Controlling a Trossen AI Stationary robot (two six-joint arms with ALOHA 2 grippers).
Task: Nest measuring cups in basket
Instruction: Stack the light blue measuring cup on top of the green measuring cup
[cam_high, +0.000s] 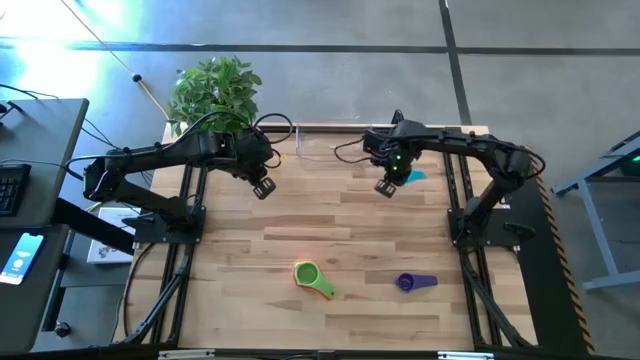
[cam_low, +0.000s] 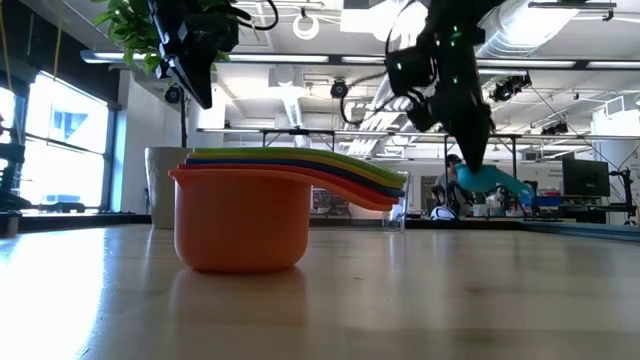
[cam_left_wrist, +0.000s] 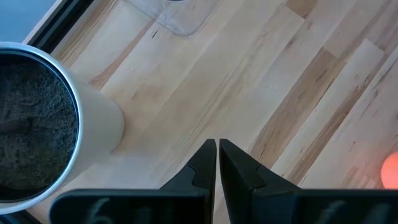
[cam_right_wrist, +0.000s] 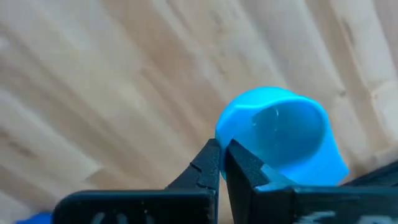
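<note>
- Cup first: the light blue measuring cup (cam_right_wrist: 280, 134) is pinched at its rim by the right gripper (cam_right_wrist: 221, 155), whose fingers are clamped on the wall; in the low view the cup (cam_low: 490, 178) hangs off the table under that gripper (cam_low: 470, 160).
- We place this pair toward the table's far right part in the high view, where the right gripper (cam_high: 386, 186) shows with a patch of the cup (cam_high: 414, 175) beside it.
- We judge the step in hand to be the carry: this cup is grasped and lifted, and it is not yet in the basket.
- We see the basket (cam_high: 320, 142) as a clear bin at the far edge, between the two arms; we cannot tell what lies in it.
- Other cups are well apart from it at the near side: a nested stack with the orange measuring cup (cam_low: 240, 220) outermost in the low view, which the high view shows as an orange rim round a green cup (cam_high: 308, 274), and a purple measuring cup (cam_high: 412, 282) lying alone.
- We reckon the next move calls for swinging the held cup over to the nested stack at the near side, lowering it inside, then releasing.
- The left gripper (cam_left_wrist: 217, 163) has its fingers pressed together on nothing, and it waits above the table near the white plant pot (cam_left_wrist: 93, 134).
</note>
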